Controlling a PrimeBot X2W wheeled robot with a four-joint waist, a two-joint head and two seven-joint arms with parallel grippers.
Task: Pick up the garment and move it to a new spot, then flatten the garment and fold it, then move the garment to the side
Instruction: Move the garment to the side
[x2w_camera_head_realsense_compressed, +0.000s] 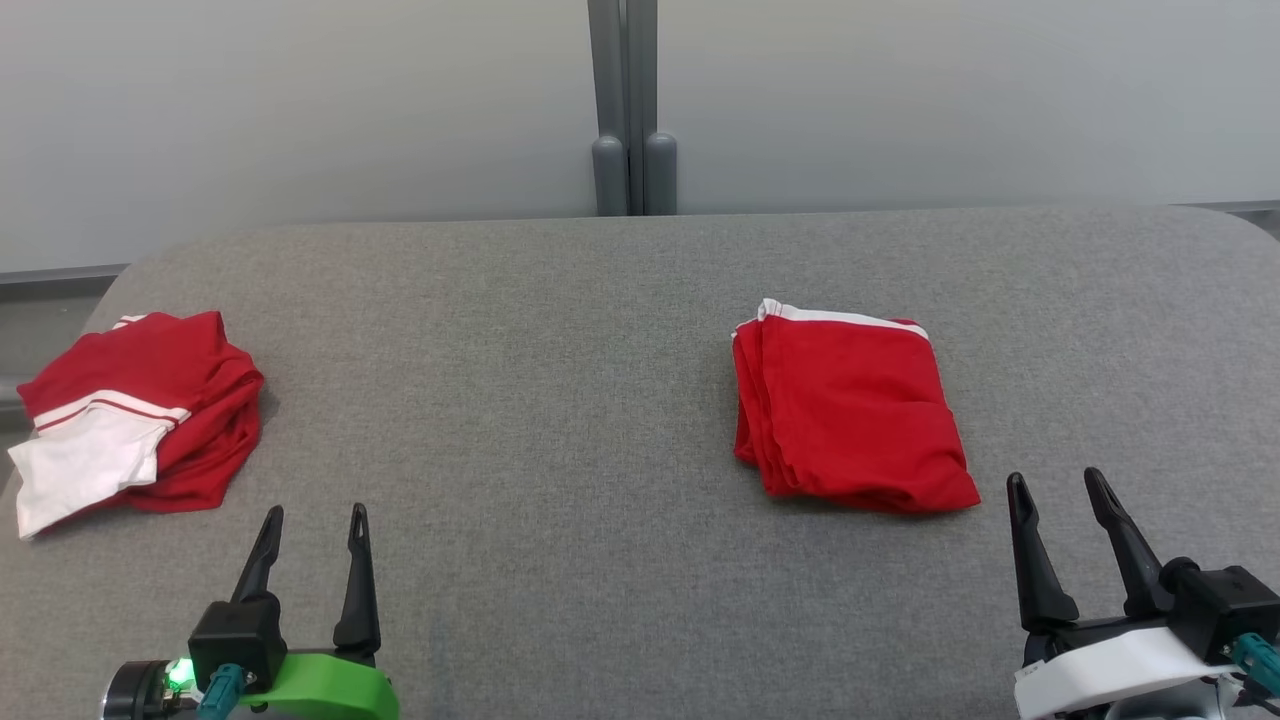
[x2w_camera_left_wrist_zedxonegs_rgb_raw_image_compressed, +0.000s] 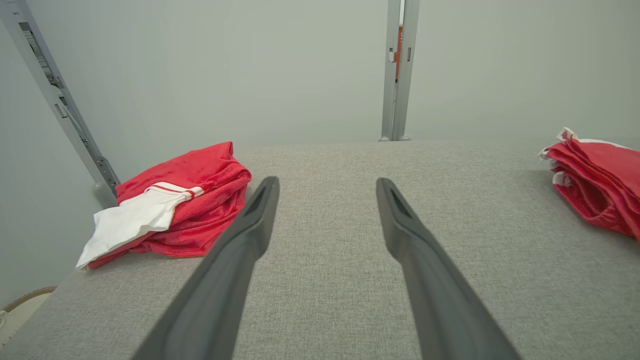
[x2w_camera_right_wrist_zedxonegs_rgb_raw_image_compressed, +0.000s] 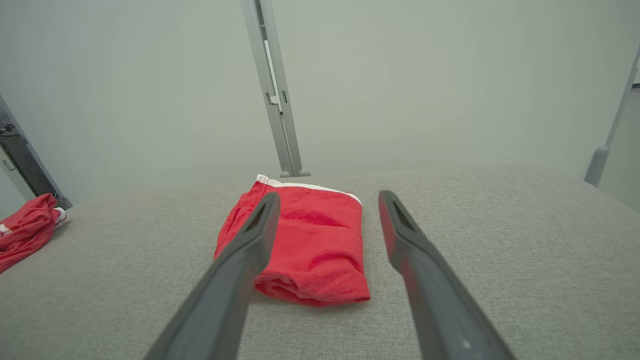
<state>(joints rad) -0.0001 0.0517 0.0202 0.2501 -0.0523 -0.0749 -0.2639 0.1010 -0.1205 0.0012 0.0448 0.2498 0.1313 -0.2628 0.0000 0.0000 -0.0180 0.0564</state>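
Note:
A red garment (x2w_camera_head_realsense_compressed: 850, 410) with a white trim lies folded into a neat rectangle on the grey table (x2w_camera_head_realsense_compressed: 560, 400), right of centre. My right gripper (x2w_camera_head_realsense_compressed: 1055, 478) hovers open just in front of and to the right of it, touching nothing; in the right wrist view the folded garment (x2w_camera_right_wrist_zedxonegs_rgb_raw_image_compressed: 320, 235) lies beyond my open right gripper (x2w_camera_right_wrist_zedxonegs_rgb_raw_image_compressed: 328, 195). A second red and white garment (x2w_camera_head_realsense_compressed: 150, 400) sits in a loose crumpled heap at the table's left edge. My left gripper (x2w_camera_head_realsense_compressed: 315, 512) stands open near the front edge, right of that heap (x2w_camera_left_wrist_zedxonegs_rgb_raw_image_compressed: 200, 200), and it is empty (x2w_camera_left_wrist_zedxonegs_rgb_raw_image_compressed: 326, 181).
The table has a grey fabric top with rounded far corners. Pale wall panels joined by a grey post (x2w_camera_head_realsense_compressed: 630, 110) stand close behind it. The folded garment's edge (x2w_camera_left_wrist_zedxonegs_rgb_raw_image_compressed: 600, 185) shows far right in the left wrist view, the heap (x2w_camera_right_wrist_zedxonegs_rgb_raw_image_compressed: 25, 225) far left in the right wrist view.

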